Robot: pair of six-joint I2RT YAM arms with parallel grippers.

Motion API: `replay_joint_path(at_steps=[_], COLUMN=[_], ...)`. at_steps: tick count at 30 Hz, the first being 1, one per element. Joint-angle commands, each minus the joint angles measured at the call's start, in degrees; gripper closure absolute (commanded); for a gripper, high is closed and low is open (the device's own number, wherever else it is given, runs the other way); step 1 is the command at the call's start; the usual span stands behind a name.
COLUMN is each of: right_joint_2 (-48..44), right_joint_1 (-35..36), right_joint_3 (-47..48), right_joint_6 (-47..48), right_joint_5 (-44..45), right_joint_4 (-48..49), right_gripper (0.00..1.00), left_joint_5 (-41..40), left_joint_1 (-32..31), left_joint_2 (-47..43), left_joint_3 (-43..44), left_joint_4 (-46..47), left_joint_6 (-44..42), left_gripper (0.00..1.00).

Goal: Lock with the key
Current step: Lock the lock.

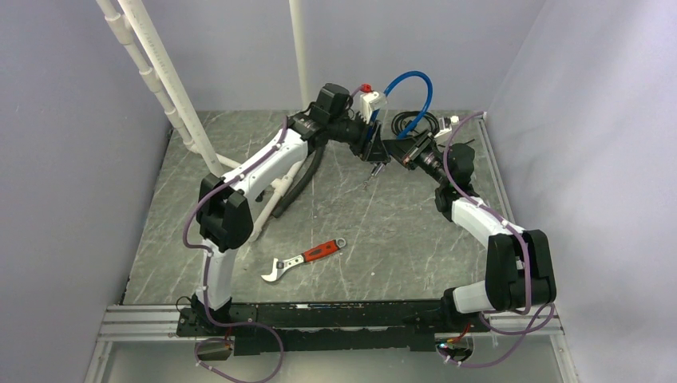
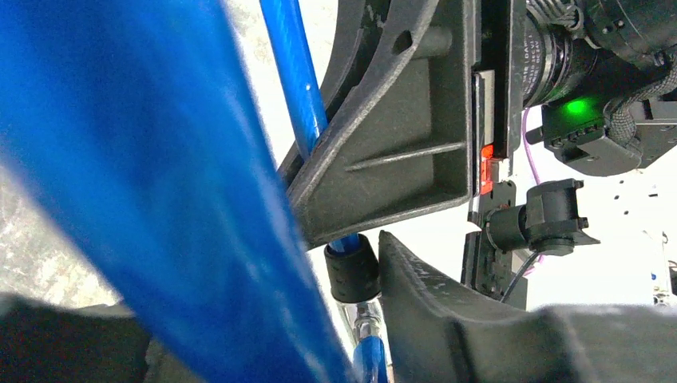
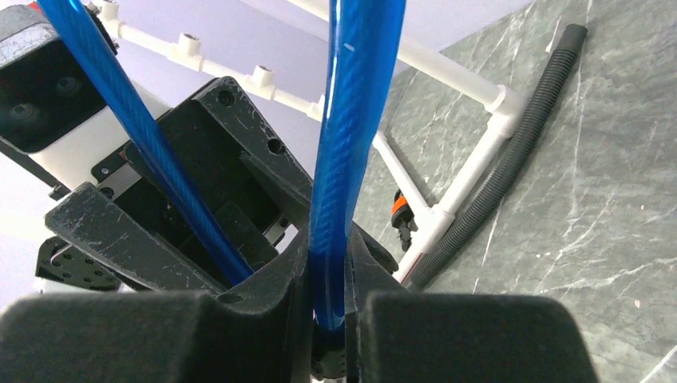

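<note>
Left gripper point(image 1: 374, 150) is raised at 12 o'clock over the table point(image 1: 399, 239), presumably to steady the cable lock point(image 3: 361, 80) for keying. Its jaws stand apart around the blue cable, but actual grip cannot be told. Right gripper point(image 3: 330, 267), directly opposite, is clamped on one cable strand. Key not confirmed: a small item point(image 1: 369, 179) dangling beneath may be it. Lock body hidden.
</note>
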State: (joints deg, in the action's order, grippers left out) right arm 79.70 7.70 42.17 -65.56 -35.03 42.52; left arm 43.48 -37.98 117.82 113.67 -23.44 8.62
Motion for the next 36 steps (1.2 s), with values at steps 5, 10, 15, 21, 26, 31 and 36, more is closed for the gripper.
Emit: replay_joint_path(at_steps=[5, 10, 15, 21, 26, 31, 36], right_joint_2=[-1.2, -0.9, -1.7, -2.9, -4.9, -6.1, -6.3], right_joint_1=[2.0, 1.7, 1.0, -1.0, -2.7, -4.9, -7.5], right_joint_3=[6.6, 7.0, 7.6, 7.5, 6.5, 7.1, 7.8], right_joint_6=[1.1, 1.9, 2.8, 4.9, 7.9, 11.1, 11.7], right_joint_5=[-2.5, -3.0, -3.1, -2.8, -2.9, -4.4, -4.8], right_joint_4=[10.9, 9.3, 4.6, 0.0, -4.4, -11.2, -11.3], right_gripper=[1.0, 0.98, 0.53, 0.4, 0.3, 0.22, 0.25], left_joint_5=[3.9, 3.1, -0.2, -3.3, -4.7, -3.7, -2.0], left_joint_1=[-2.1, -1.1, 0.5, 2.2, 3.7, 4.5, 4.6], left_joint_2=[2.9, -1.1, -5.5, -8.8, -10.0, -9.7, -9.5], left_joint_3=[1.2, -4.6, -11.7, -16.1, -17.9, -17.7, -17.8], left_joint_4=[-6.9, 1.4, 10.5, 17.8, 25.8, 31.5, 33.7], left_joint_6=[-2.2, 1.2, 4.4, 7.3, 11.8, 17.4, 18.8], left_gripper=[0.78, 1.0, 1.0, 1.0, 1.0, 1.0, 1.0])
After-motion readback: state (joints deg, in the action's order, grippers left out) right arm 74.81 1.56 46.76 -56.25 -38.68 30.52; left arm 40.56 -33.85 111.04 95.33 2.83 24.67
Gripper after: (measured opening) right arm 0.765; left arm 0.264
